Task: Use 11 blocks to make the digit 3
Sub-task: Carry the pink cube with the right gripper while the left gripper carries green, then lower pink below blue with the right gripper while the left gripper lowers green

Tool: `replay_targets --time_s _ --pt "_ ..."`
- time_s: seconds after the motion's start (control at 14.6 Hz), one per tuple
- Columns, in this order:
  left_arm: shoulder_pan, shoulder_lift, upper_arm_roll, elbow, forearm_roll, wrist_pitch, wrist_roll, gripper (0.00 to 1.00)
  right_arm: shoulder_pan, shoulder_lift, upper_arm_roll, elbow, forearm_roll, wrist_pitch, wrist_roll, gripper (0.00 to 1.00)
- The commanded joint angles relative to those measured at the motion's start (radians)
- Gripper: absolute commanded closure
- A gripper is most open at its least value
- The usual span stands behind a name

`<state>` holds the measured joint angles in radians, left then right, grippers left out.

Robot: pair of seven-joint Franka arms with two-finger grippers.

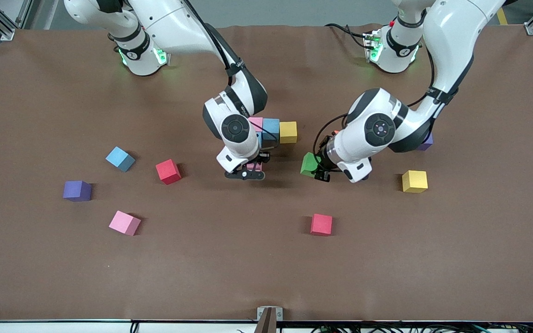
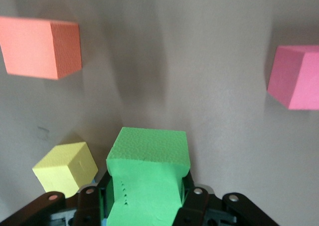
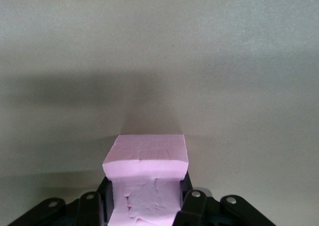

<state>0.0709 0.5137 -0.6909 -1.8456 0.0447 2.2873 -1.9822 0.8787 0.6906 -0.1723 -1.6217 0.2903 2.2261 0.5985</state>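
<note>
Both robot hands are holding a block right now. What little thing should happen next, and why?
Probably the right gripper should carry its pink block to the started row of pink, blue and yellow blocks and set it beside them. That row is only the start of the 3. The left gripper, shut on the green block, could wait its turn so the arms don't bump.

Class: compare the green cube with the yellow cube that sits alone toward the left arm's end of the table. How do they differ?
Colour: the green cube is green, the lone yellow cube yellow. State: the green cube is squeezed in the left gripper; the yellow cube rests free on the table, untouched. Both look like matte foam cubes of equal size.
</note>
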Motion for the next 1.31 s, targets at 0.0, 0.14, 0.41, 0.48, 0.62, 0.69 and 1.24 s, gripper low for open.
replay_targets --time_s 0.0,0.14,0.41,0.48,0.62,0.69,1.24 --pt "-0.016 0.003 -0.002 -0.015 0.0 0.037 -0.049 0.71 0.016 -0.009 -0.006 -0.032 0.009 0.018 -0.048 0.71" --pt "-0.025 0.006 -0.001 -0.015 0.0 0.044 -0.049 0.71 0.016 -0.009 -0.007 -0.03 0.009 0.017 -0.051 0.71" --pt "-0.029 0.012 -0.001 -0.014 0.001 0.055 -0.04 0.71 0.016 -0.011 -0.007 -0.032 0.009 0.015 -0.065 0.71" --pt "-0.029 0.012 -0.001 -0.012 0.001 0.055 -0.035 0.71 0.016 -0.01 -0.006 -0.032 0.009 0.015 -0.065 0.71" --pt "-0.029 0.018 -0.002 -0.009 0.001 0.055 -0.029 0.71 0.014 -0.009 -0.007 -0.032 0.009 0.014 -0.065 0.71" --pt "-0.029 0.019 -0.002 -0.007 0.001 0.055 -0.027 0.71 0.014 -0.011 -0.006 -0.033 0.009 0.012 -0.065 0.71" --pt "-0.037 0.028 -0.001 0.008 0.001 0.057 0.0 0.71 0.013 -0.011 -0.006 -0.035 0.009 0.009 -0.063 0.71"
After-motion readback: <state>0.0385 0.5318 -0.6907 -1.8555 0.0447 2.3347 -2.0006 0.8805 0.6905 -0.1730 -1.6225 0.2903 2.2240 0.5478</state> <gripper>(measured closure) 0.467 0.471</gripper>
